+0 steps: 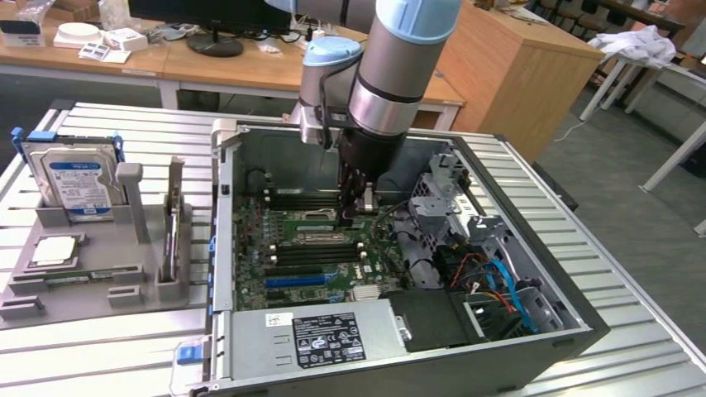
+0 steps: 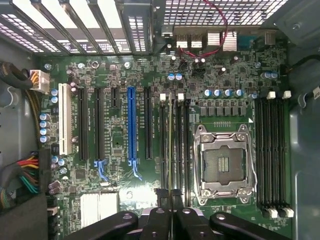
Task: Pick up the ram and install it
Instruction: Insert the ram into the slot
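Closest to me, the open computer case (image 1: 574, 327) lies on its side on the slatted worktop (image 1: 99, 364), with its power supply (image 1: 320, 337) at the near end. Further in, over the motherboard, the ram (image 2: 170, 142) hangs on edge from the tool, above one of the memory slots beside the empty processor socket (image 2: 223, 162). It lines up with the slot along its whole length, but it is not yet in it.

I would judge it light and stiff but brittle (a thin board with small chips, nothing you would want to bend). Its faces look smooth, so it is best taken by the bare top edge or the short ends, and pressed straight down, never twisted.

The tool (image 2: 172, 196) is down inside the case right at it. Its fingers are clenched together with no gap showing. Their tips sit in line with the stick's top edge at one end, and the rest of the stick runs away from them. In the exterior view, that is the end of the ram toward the exterior view's right. The tips nip the edge.

Beyond the case, at the exterior view's left, a hard drive (image 1: 75, 182) stands in a grey holder (image 1: 111, 256), and past that is a wooden desk (image 1: 231, 74).
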